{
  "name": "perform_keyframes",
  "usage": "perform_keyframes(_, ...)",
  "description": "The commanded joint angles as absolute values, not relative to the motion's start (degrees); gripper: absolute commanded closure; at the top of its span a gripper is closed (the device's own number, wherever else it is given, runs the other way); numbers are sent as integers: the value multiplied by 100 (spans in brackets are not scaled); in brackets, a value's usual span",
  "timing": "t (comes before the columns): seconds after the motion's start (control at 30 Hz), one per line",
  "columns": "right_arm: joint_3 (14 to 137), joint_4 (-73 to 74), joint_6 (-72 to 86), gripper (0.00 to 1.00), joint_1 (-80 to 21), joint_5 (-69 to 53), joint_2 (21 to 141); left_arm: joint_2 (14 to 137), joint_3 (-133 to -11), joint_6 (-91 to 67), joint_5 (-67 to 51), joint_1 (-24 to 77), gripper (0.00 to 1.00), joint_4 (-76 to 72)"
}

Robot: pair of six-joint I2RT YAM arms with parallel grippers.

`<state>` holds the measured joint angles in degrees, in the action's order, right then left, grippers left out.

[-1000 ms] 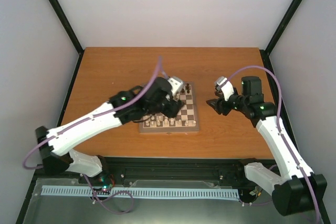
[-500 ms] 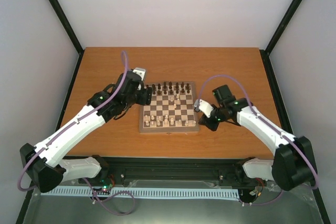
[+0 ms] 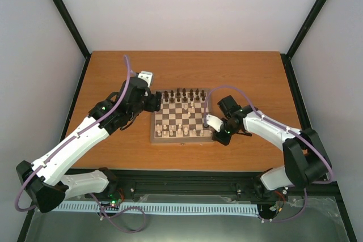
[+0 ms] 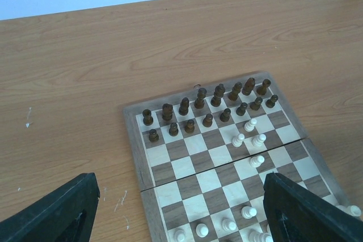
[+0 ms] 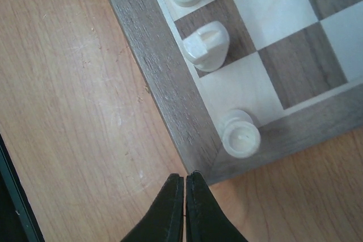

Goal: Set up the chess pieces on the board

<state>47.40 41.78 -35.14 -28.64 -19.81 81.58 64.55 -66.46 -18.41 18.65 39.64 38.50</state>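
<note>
We saw the board lying mid-table between the two arms, the dark pieces standing in two rows along its far side. The cream ones were only partly ranked on the near side. The right gripper was pressed shut on nothing, its tips just off the near right corner of the board, with the corner cream piece just beyond and a cream knight past that. The left gripper hung with its jaws wide apart over the board's left side, holding nothing. What mattered, we judged, were the stray cream pieces standing upright mid-board close under the dark pawns. They lay ahead and right of the left jaws, which were already spread to take them, so the left arm seemed better placed.
</note>
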Motion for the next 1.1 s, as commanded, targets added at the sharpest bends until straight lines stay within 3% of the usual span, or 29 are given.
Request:
perform_keyframes(0.0, 4840, 3987, -3514, 95, -3048, -1875, 8279, 6376, -6662, -1811, 1929, 3943, 19, 3728)
perform_keyframes(1.07, 5073, 3726, -3432, 95, -3226, -1818, 8551, 6460, -6664, -1729, 1779, 3946, 18, 3776)
